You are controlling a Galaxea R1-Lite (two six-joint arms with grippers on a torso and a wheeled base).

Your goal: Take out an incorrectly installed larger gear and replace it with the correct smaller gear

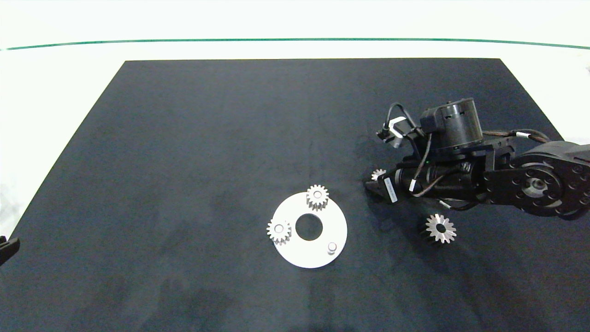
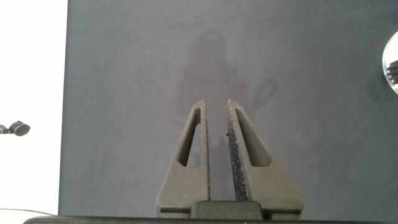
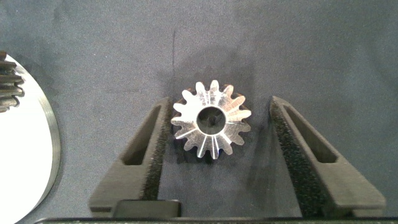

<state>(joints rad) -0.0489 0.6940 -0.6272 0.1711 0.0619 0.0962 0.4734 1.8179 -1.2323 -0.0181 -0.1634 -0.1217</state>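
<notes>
The smaller gear, star-like with thin round-tipped teeth, lies flat on the dark mat between the fingers of my right gripper, which is open around it. One finger stands close to its teeth and the other a little apart. In the head view only an edge of the smaller gear shows beside the right gripper. The larger gear lies loose on the mat, nearer the front edge than the right arm. My left gripper is slightly open and empty, parked at the table's far left.
A white disc plate with a centre hole lies mid-table. Two blunt-toothed gears sit on it, and a bare peg stands at its right side. The plate's rim shows beside the right gripper.
</notes>
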